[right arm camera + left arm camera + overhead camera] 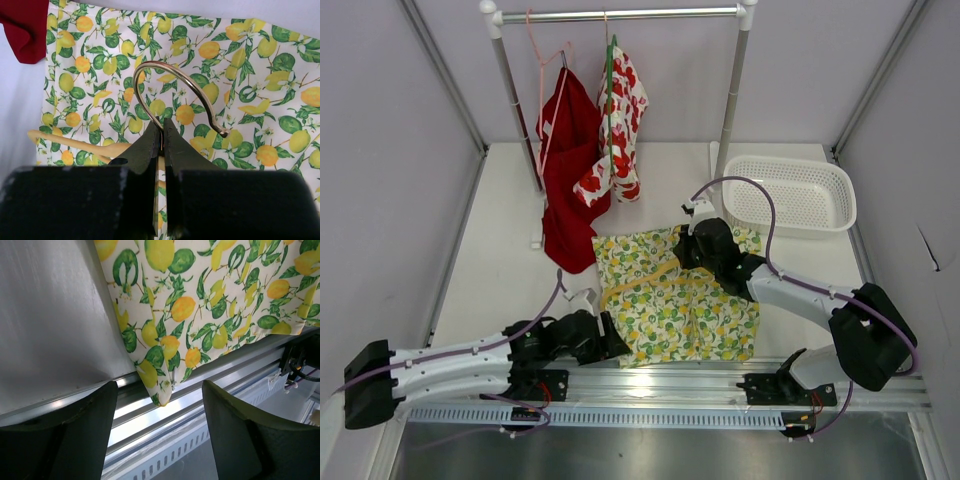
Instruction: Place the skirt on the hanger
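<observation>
The skirt (680, 305), white with lemons and green leaves, lies flat on the table near the front edge. The thin yellow-tan hanger (638, 283) rests across its upper left part. My right gripper (686, 250) is shut on the base of the hanger's metal hook (176, 80); one tan arm (75, 145) sticks out to the left over the skirt (240, 90). My left gripper (617, 345) sits at the skirt's near left corner. In the left wrist view that corner (162, 390) droops over the rail between the open left gripper's (160, 437) fingers (260, 440), touching neither.
A clothes rack (620, 14) at the back holds a red garment (565, 170) on a pink hanger (542, 60) and a red-flowered white garment (620, 120) on a green hanger (610, 70). A white basket (790, 192) stands back right. An aluminium rail (720, 380) runs along the front.
</observation>
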You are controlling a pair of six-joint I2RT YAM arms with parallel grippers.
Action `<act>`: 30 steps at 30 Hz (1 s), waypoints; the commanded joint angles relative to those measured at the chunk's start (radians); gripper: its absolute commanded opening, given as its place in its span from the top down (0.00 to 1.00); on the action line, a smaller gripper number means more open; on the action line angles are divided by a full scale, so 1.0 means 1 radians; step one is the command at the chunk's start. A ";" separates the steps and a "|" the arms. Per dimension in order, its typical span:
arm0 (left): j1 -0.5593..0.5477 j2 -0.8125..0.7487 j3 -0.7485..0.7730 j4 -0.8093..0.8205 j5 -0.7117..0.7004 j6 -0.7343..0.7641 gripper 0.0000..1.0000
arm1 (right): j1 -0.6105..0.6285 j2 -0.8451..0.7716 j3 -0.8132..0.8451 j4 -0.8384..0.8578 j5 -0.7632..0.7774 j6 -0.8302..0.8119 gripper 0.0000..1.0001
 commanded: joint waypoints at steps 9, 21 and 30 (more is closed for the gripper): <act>-0.062 0.097 -0.031 0.165 -0.039 -0.142 0.39 | -0.010 -0.002 0.046 0.075 -0.003 -0.001 1.00; -0.063 0.169 -0.046 0.260 -0.014 -0.143 0.71 | -0.016 -0.005 0.034 0.077 -0.010 -0.003 1.00; -0.010 -0.067 -0.046 -0.037 0.003 -0.102 1.00 | -0.030 -0.006 0.020 0.089 -0.018 -0.018 1.00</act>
